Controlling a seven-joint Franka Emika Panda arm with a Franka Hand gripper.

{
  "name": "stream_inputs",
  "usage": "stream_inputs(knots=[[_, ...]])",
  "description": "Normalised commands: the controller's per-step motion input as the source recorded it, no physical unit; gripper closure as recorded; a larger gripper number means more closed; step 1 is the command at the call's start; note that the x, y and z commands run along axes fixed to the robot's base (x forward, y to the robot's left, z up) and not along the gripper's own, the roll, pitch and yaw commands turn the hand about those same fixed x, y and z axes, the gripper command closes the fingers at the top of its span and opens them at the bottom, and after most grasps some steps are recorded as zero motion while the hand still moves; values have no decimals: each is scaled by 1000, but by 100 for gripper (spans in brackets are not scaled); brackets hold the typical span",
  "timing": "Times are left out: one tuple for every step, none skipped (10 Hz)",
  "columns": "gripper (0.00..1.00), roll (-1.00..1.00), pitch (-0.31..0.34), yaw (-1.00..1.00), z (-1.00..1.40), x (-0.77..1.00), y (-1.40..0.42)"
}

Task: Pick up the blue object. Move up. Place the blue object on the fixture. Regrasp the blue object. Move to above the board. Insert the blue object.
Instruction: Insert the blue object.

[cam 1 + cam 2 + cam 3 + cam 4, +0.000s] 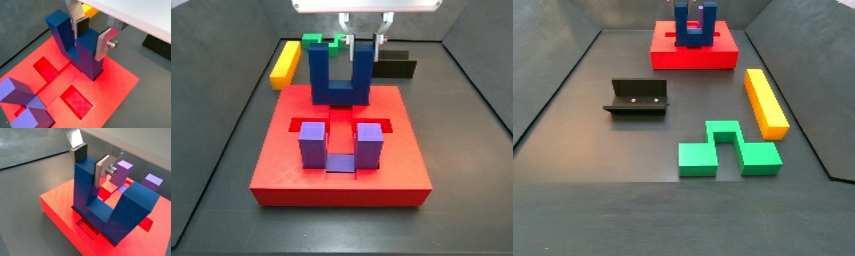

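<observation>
The blue object (pixel 63 35) (pixel 130 208) stands upright on the red board (pixel 113 80) (pixel 338 180), prongs up, its base at a cut-out on the board's far part (pixel 338 90). My gripper (pixel 89 44) (pixel 90 172) (pixel 364 45) comes down from above and is shut on the top of one prong. A dark pad, backed by a silver plate, lies against each side. The second prong is free. The black fixture (pixel 637 97) sits on the floor apart from the board, with nothing in it.
A purple U-shaped block (pixel 338 145) (pixel 20 95) is set in the board's near part, and open recesses (pixel 78 101) lie beside the blue object. A yellow bar (pixel 766 100) and a green notched block (pixel 724 148) lie on the floor. Walls ring the floor.
</observation>
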Motion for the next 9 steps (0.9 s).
stream_inputs(knots=[[100,293,0,40,-297,149,91],[100,334,3,9,-211,180,171],[100,310,23,0,-51,37,203],[100,116,49,0,14,0,114],[100,249,1,49,-77,-3,-71],[100,407,0,226,-46,-97,-449],[100,407,3,243,-137,0,-483],[100,397,0,174,-303,0,-397],[100,290,0,146,-463,31,-106]])
